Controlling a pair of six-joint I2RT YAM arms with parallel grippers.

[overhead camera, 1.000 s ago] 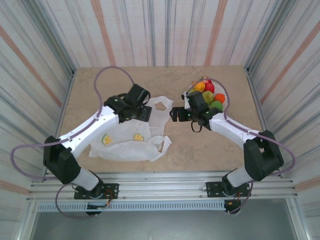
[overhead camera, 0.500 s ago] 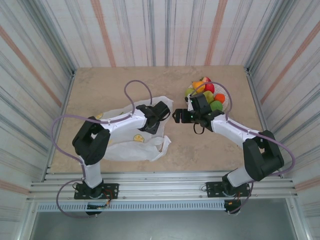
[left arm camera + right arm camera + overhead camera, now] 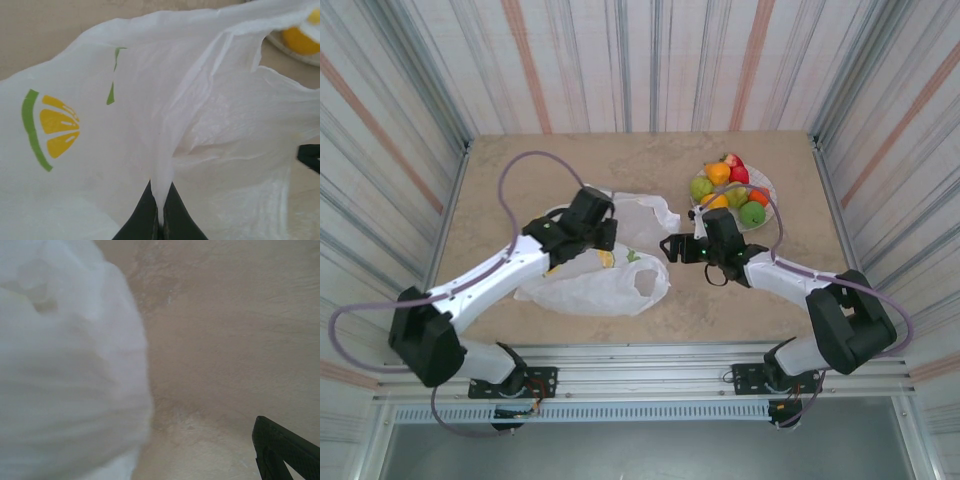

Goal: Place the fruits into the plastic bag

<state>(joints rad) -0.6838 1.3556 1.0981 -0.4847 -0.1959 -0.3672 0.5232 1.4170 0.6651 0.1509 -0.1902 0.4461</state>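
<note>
The plastic bag [image 3: 605, 275] lies crumpled at mid-table, white with lemon-slice prints. My left gripper [image 3: 607, 236] is shut on a raised fold of the bag [image 3: 165, 150], its dark fingertips [image 3: 150, 220] pinching the thin film. My right gripper [image 3: 670, 248] stands open just right of the bag's upper edge. In the right wrist view the bag [image 3: 65, 365] is a white blur at the left, and one finger [image 3: 282, 450] shows low on the right. Several fruits [image 3: 725, 190], green, orange and red, sit piled on the plate to the right.
The round white plate [image 3: 769, 196] stands at the back right, behind my right arm. A yellow fruit [image 3: 300, 40] peeks past the bag in the left wrist view. Striped walls enclose the table. Bare tabletop [image 3: 520, 170] lies at the back left.
My left gripper has closed on the bag's fold and drawn it up and left, reshaping the bag. The right gripper has dropped a little toward the bag's edge, still open.
</note>
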